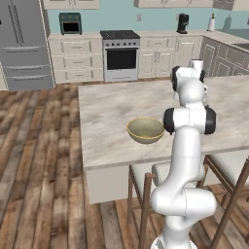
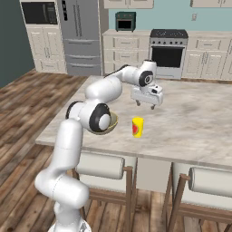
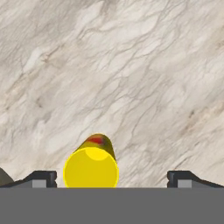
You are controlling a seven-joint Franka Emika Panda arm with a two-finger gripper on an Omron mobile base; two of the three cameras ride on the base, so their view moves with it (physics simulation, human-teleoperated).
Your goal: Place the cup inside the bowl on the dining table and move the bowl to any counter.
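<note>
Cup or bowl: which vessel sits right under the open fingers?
The small yellow cup, upright between the fingers; the wide olive-tan bowl sits off to the side.

stove [image 1: 120,54], fridge [image 1: 23,44], stools [image 2: 102,166]

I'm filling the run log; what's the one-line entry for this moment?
stage: approach cup | gripper: open, above cup, not touching | cup: upright on table, beside bowl | bowl: on table
</note>
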